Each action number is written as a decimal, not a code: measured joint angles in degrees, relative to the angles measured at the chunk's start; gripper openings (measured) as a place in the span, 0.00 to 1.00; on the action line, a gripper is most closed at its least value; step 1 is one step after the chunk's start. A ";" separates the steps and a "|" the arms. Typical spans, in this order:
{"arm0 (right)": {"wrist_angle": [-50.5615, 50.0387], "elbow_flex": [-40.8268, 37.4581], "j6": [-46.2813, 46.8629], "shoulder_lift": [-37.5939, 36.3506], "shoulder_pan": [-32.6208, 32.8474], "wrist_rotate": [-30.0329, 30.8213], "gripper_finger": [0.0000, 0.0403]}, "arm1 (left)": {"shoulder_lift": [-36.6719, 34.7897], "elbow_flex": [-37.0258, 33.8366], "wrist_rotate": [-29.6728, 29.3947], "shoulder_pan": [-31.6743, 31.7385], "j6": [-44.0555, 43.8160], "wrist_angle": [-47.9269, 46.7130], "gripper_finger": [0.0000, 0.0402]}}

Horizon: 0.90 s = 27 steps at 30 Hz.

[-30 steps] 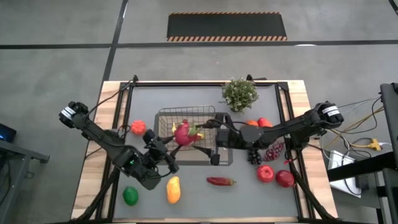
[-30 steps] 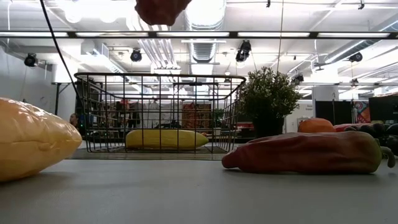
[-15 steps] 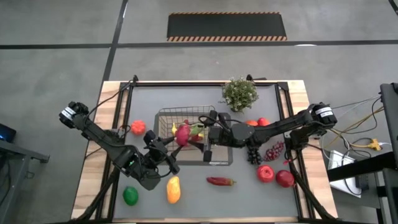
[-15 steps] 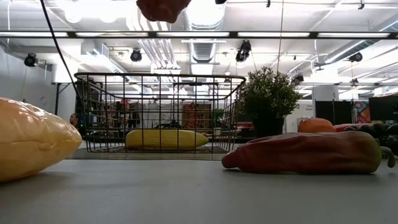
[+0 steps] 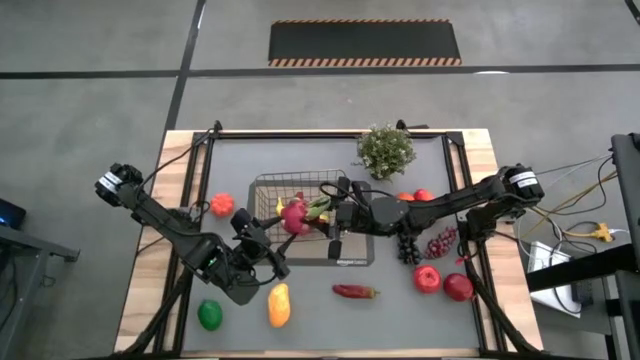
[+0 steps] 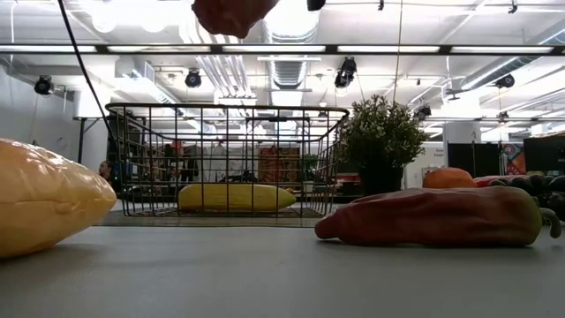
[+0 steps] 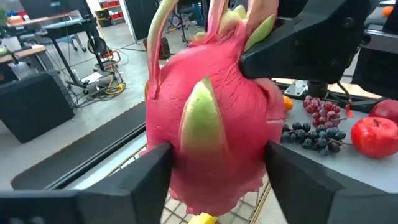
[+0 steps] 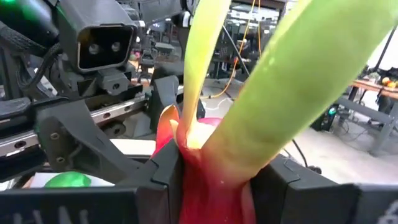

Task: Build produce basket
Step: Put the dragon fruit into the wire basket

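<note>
Above the basket (image 5: 300,190), dragon fruit (image 5: 295,216) (leaf tips toward right gripper (image 5: 325,210)).

Quick headcount for the tabletop: one wire basket (image 5: 268,188), one dragon fruit (image 5: 295,216), one banana (image 6: 234,196), one mango (image 5: 279,304), one lime (image 5: 209,314) and one long red pepper (image 5: 354,291). Two red apples (image 5: 427,278) near the right edge. Two grape bunches, a reddish bunch (image 7: 321,112) and a dark bunch (image 7: 306,135). Three small round red-orange pieces (image 5: 222,205) I can't tell apart. One potted plant (image 5: 386,150), two arms (image 5: 170,225).
</note>
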 joint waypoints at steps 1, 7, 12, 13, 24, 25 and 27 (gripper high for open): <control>-0.57 0.00 0.12 -0.01 0.00 0.08 0.30 | 0.00 -0.08 0.00 0.00 0.92 -0.11 0.62; -10.55 -0.33 3.83 -1.47 -1.34 -0.41 0.30 | -0.11 -0.81 -0.62 0.09 6.34 -0.61 0.68; -16.76 -0.07 9.13 -2.79 -4.76 0.14 0.29 | -0.20 -1.82 -0.50 0.11 7.54 -0.81 0.68; -18.43 -0.08 10.01 -2.69 -5.47 0.10 0.29 | -0.22 -2.05 -0.48 0.11 7.58 -0.83 0.68; -25.95 -1.85 16.55 -2.67 -12.76 0.08 0.29 | -1.18 -3.33 -0.74 0.11 7.08 -0.69 0.68; -25.85 -2.16 16.82 -2.67 -13.13 0.06 0.29 | -1.18 -3.34 -0.75 0.11 7.08 -0.69 0.68; -25.69 -2.79 17.47 -2.67 -14.03 0.05 0.29 | -1.18 -3.35 -0.91 0.11 7.08 -0.69 0.68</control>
